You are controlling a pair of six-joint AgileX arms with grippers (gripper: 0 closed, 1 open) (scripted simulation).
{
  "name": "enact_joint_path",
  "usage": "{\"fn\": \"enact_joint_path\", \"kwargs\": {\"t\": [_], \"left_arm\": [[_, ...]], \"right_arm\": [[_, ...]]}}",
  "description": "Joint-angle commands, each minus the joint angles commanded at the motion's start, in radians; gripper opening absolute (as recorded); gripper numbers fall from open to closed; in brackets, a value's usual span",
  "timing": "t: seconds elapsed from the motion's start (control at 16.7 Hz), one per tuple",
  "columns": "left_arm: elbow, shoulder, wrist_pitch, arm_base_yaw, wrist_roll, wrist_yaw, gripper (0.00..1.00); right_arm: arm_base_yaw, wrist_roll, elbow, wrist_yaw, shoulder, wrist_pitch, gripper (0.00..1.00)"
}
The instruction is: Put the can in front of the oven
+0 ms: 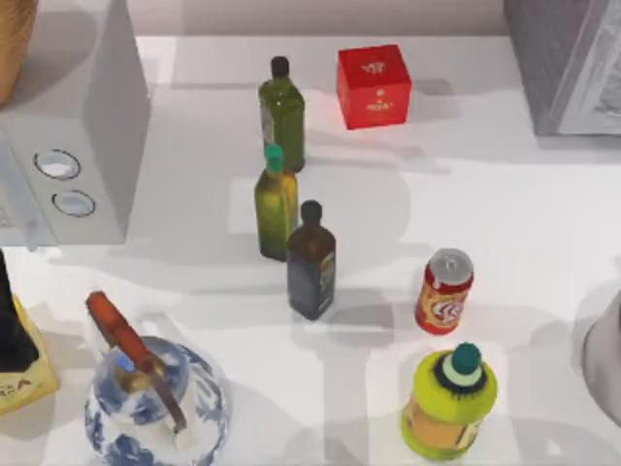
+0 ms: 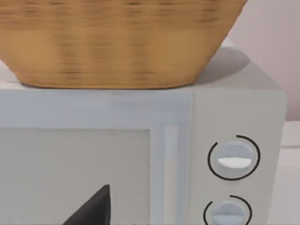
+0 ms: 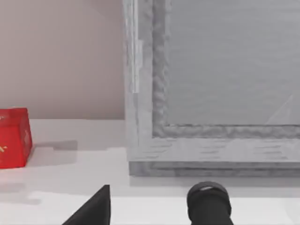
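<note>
Top view shows us the can (image 1: 444, 291) upright at lower right on the table (image 1: 505, 194), well apart from the oven (image 1: 82, 136) at upper left. Whether our grippers are open, we cannot tell.

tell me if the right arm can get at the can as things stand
Probably yes. The can stands upright on the right half of the table, apart from the dark bottle and the lime-green bottle, so its top and right flank look free.

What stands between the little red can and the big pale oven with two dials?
From above, a dark bottle stands between the can and the oven.
</note>
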Motion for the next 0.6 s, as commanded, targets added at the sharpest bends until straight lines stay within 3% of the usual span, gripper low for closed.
{"fn": "enact_joint_path", "kwargs": {"t": [0.3, 0.6], "left_arm": [[0.06, 0.058, -0.04, -0.033, -0.002, 0.003, 1.0], [0.366, 0.356, -0.231, -0.171, -0.015, 0.005, 1.0]], "right_arm": [[0.0, 0.0, 0.0, 0.0, 0.0, 0.0, 1.0], [0.0, 0.0, 0.0, 0.0, 0.0, 0.0, 1.0]]}}
